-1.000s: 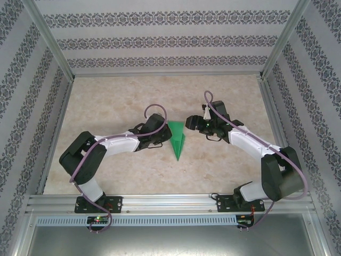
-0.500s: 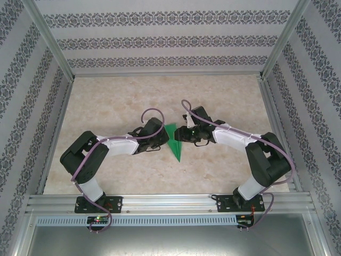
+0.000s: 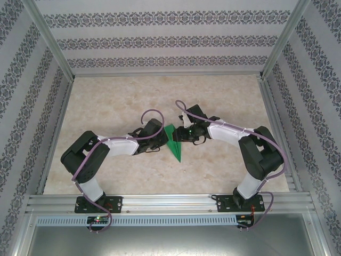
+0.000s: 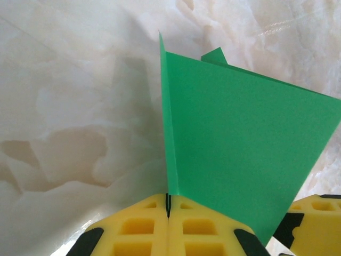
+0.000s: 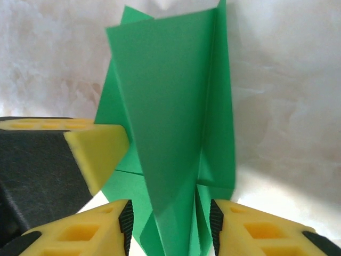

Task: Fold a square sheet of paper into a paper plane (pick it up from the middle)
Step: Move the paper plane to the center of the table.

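Left claw (image 4: 168, 207) tight on paper plane (image 4: 240, 144); right claw (image 5: 169, 216) astride

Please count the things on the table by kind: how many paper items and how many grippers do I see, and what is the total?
paper plane, green: 1
grippers: 2, the left gripper and the right gripper
Total: 3
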You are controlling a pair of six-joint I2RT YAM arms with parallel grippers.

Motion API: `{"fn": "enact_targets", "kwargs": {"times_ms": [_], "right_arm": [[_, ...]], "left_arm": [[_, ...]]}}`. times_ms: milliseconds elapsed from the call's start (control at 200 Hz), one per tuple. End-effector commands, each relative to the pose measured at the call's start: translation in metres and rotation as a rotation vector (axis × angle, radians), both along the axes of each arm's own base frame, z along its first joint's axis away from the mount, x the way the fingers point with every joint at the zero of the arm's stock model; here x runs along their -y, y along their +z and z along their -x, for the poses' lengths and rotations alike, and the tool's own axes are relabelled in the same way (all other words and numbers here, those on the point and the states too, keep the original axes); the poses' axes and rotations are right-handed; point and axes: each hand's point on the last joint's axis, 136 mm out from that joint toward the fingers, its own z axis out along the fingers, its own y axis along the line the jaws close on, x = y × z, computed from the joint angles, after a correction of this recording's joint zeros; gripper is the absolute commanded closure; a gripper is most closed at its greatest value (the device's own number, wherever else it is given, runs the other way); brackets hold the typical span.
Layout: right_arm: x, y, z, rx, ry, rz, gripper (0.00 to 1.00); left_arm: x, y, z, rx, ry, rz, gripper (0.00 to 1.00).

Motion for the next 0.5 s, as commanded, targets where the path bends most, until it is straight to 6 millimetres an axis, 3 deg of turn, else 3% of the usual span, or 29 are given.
{"fn": "enact_targets", "kwargs": {"times_ms": [0, 495], "right_arm": [[-0.002, -0.004, 0.005, -0.017, 0.027, 0.026, 0.54], [-0.008, -0.01, 0.03, -0.096, 0.058, 0.015, 0.48]], "left_arm": [[-0.002, -0.003, -0.005, 0.0, 0.017, 0.002, 1.0], [-0.002, -0.002, -0.006, 0.0, 0.024, 0.005, 1.0]]}}
